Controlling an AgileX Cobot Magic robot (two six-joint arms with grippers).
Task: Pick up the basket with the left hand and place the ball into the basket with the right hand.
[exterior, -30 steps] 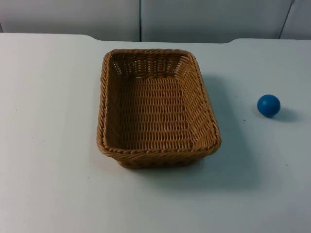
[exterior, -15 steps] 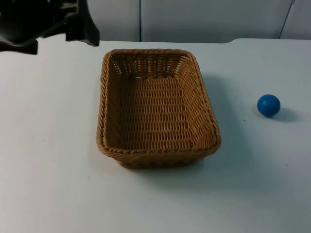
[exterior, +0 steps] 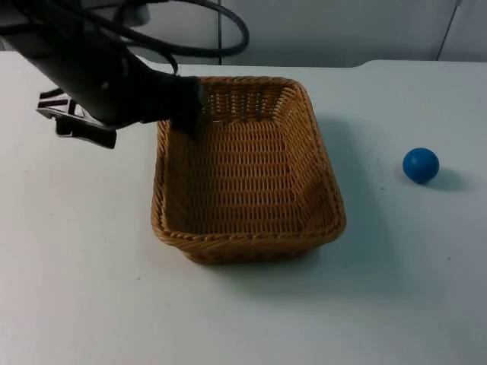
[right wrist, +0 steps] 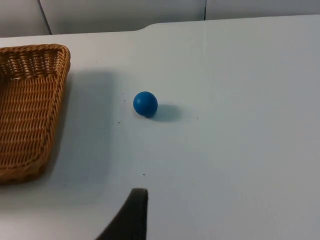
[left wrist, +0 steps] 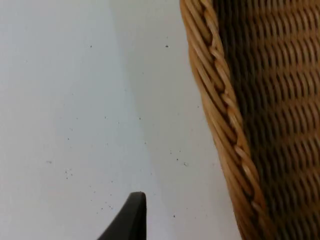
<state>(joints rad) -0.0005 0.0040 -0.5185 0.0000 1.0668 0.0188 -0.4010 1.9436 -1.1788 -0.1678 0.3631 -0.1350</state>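
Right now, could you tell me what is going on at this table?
The left gripper is at the far left corner of the wicker basket, by its rim, and has not lifted it; the basket sits flat on the white table. The blue ball lies on the table to the basket's right, apart from it. The right arm waits, its wrist view looking at the ball.

table [exterior: 76,289] — white, lightly speckled | partition wall [exterior: 327,30] — grey, seamed panels
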